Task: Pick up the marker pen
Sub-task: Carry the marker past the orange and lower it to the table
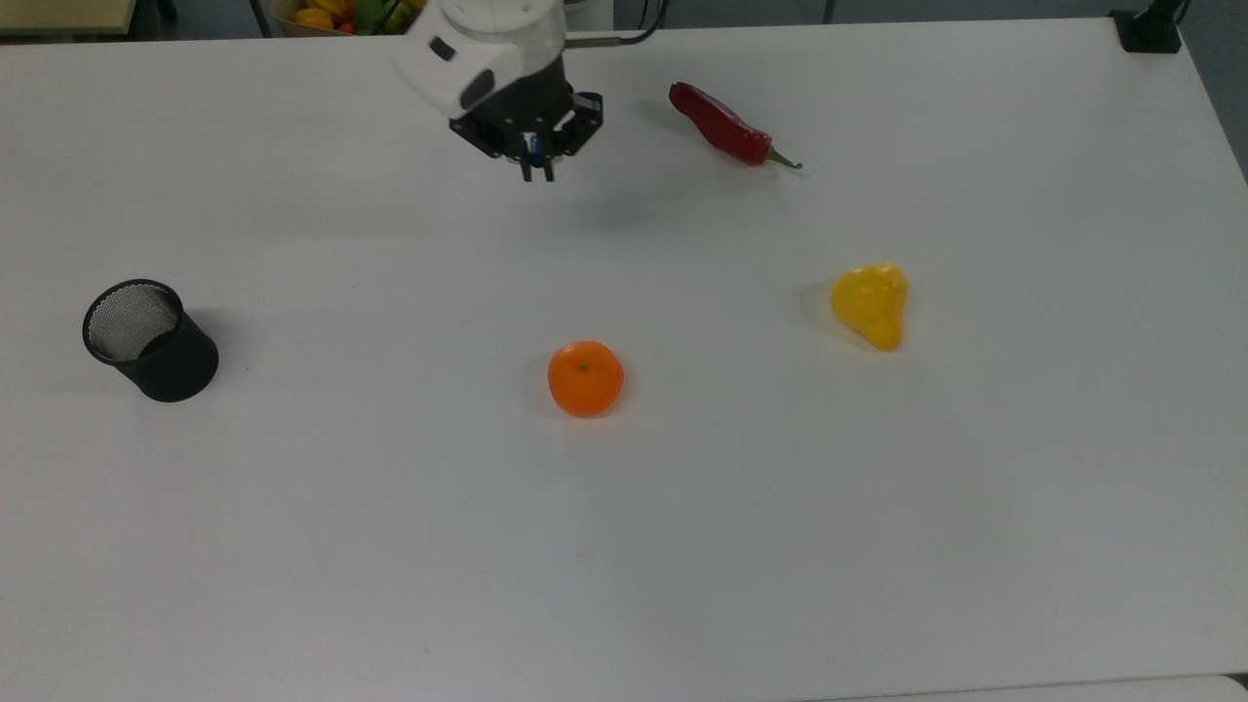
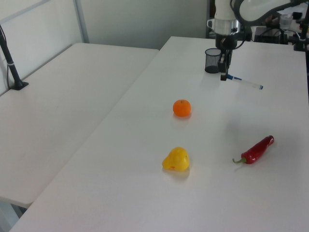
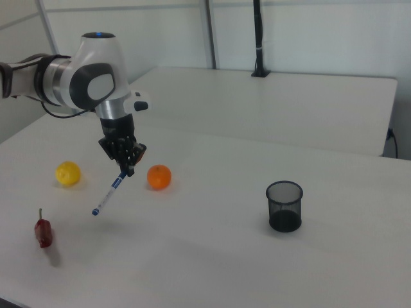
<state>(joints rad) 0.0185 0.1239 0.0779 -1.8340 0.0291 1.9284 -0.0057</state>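
No legible text, label, brand, number or sign anywhere. The slim white marker pen with blue cap (image 2: 244,81) carries a blue band, but nothing on it can be read. The white table top (image 1: 682,507) bears no markings.

Top view: orange (image 1: 585,378) between cup (image 1: 151,339) and pepper (image 1: 871,304).

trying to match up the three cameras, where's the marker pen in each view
Top view: the marker pen is a small blue spot between the fingers of the gripper, upper middle.
Left view: the marker pen slants to the left view's right from the gripper, upper right.
Right view: the marker pen hangs down-left from the gripper, left of centre.
Shared landmark: the orange.
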